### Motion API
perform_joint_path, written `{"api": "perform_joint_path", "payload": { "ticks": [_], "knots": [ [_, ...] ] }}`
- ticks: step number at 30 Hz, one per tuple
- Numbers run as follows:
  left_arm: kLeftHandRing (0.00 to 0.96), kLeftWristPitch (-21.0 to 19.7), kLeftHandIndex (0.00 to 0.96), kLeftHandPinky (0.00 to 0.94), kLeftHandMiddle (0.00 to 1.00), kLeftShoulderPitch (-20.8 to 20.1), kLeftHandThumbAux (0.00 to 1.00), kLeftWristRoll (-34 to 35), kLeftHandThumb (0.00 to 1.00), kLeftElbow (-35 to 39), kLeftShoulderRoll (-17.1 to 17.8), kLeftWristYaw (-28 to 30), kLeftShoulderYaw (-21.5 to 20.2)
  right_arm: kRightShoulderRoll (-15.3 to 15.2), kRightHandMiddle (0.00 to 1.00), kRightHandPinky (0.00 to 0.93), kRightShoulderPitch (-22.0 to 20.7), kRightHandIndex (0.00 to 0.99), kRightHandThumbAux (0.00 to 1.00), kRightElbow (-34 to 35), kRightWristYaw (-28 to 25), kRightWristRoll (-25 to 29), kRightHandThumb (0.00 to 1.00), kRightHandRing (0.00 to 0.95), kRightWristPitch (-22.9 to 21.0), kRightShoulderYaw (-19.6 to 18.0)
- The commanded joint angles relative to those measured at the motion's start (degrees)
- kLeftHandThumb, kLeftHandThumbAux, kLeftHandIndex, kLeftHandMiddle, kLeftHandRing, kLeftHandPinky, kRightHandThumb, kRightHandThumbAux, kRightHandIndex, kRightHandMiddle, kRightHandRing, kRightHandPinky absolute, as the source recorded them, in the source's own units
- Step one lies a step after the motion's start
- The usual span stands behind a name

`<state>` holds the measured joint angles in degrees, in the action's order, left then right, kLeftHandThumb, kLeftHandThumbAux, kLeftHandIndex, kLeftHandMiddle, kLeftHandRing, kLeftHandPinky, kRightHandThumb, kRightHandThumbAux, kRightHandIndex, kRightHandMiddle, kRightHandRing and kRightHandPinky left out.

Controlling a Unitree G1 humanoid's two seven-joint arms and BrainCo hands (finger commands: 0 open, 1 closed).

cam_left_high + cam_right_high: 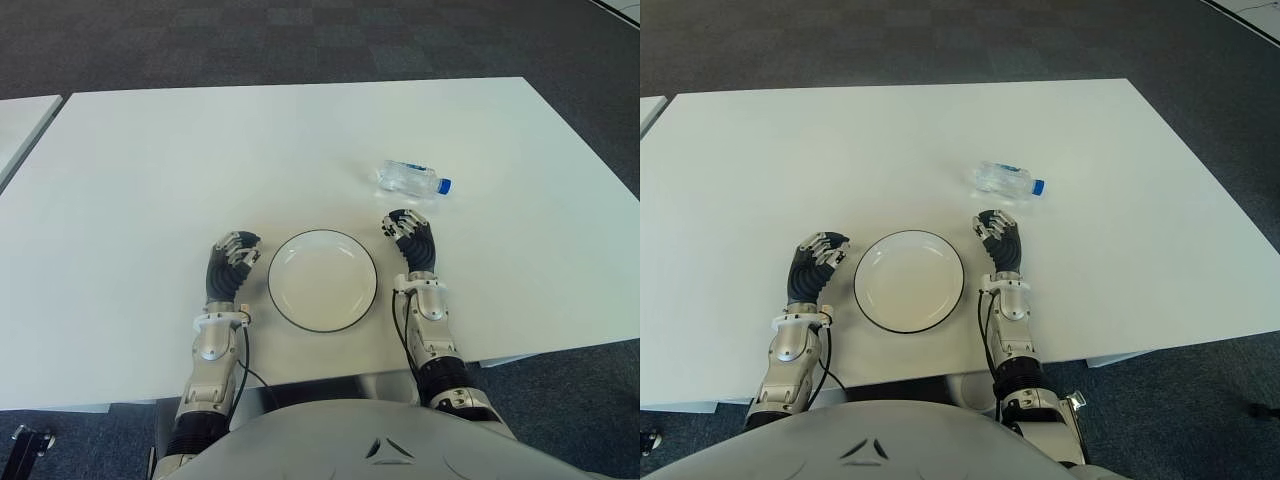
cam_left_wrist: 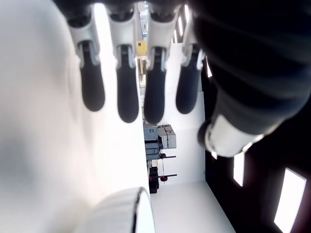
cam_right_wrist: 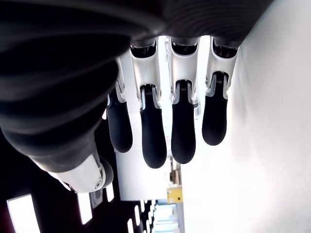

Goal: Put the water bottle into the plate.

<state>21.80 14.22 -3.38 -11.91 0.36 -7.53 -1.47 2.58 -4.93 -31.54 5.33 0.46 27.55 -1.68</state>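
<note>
A clear water bottle (image 1: 410,179) with a blue cap lies on its side on the white table (image 1: 200,150), to the right and beyond the plate. The white plate (image 1: 322,280) with a dark rim sits near the table's front edge and holds nothing. My right hand (image 1: 408,236) shows just right of the plate, a short way in front of the bottle and apart from it; its fingers (image 3: 155,141) are relaxed and hold nothing. My left hand (image 1: 234,254) shows just left of the plate, fingers (image 2: 127,92) loosely extended with nothing in them.
A second white table edge (image 1: 20,125) shows at the far left. Dark carpet (image 1: 300,40) surrounds the table. The plate's rim (image 2: 131,208) shows in the left wrist view.
</note>
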Motion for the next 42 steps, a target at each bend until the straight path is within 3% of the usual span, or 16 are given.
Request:
{"api": "perform_joint_path", "payload": {
  "ticks": [1,16,21,25,31,35,36,38,42],
  "knots": [
    [0.424,0.3,0.416,0.434,0.424,-0.1,0.721,-0.1,0.693,-0.8,0.1,0.4,-0.2,0.2,0.531,0.486,0.6,0.430,0.731,0.2,0.0,-0.3,0.698,0.505,-0.9,-0.2],
    [0.412,0.8,0.414,0.424,0.410,-0.1,0.724,-0.6,0.692,-1.1,0.2,0.2,-0.2,0.2,0.528,0.481,0.7,0.430,0.731,0.7,-0.2,-0.1,0.699,0.501,-0.6,-0.2],
    [0.413,1.2,0.414,0.429,0.409,-0.2,0.724,-0.7,0.693,-1.3,0.1,0.0,-0.2,-0.3,0.518,0.479,0.4,0.431,0.731,2.1,1.8,-2.4,0.699,0.490,-0.3,0.1],
    [0.413,1.7,0.415,0.425,0.411,-0.1,0.723,-0.4,0.693,-1.3,0.0,0.1,-0.2,-2.5,0.504,0.443,-1.2,0.428,0.731,5.4,6.8,-9.7,0.696,0.469,0.8,1.0],
    [0.418,2.4,0.416,0.428,0.417,-0.1,0.722,-0.1,0.693,-1.7,-0.3,0.0,-0.3,-5.4,0.451,0.378,-2.4,0.409,0.733,12.6,10.0,-17.9,0.692,0.419,-0.3,2.3],
    [0.421,2.6,0.416,0.435,0.418,-0.4,0.723,-0.7,0.692,-2.6,0.1,-0.2,-0.5,-10.3,0.349,0.330,-7.3,0.403,0.730,8.3,16.0,-27.2,0.691,0.344,-1.1,3.5],
    [0.422,2.6,0.415,0.436,0.418,-0.4,0.723,-0.8,0.691,-2.7,0.1,-0.3,-0.5,-11.0,0.319,0.307,-8.3,0.312,0.717,7.6,16.8,-28.2,0.628,0.315,-1.4,3.7],
    [0.422,2.8,0.415,0.437,0.417,-0.5,0.724,-1.1,0.690,-3.0,0.3,-0.4,-0.5,-13.0,0.279,0.276,-11.7,0.221,0.686,4.7,19.0,-30.8,0.575,0.275,-1.7,4.3],
    [0.420,2.6,0.414,0.435,0.415,-0.3,0.725,-1.4,0.690,-2.5,0.2,-0.4,-0.3,-15.3,0.212,0.224,-15.7,0.116,0.612,0.8,24.1,-35.2,0.542,0.208,-1.7,6.1]
  ]
}}
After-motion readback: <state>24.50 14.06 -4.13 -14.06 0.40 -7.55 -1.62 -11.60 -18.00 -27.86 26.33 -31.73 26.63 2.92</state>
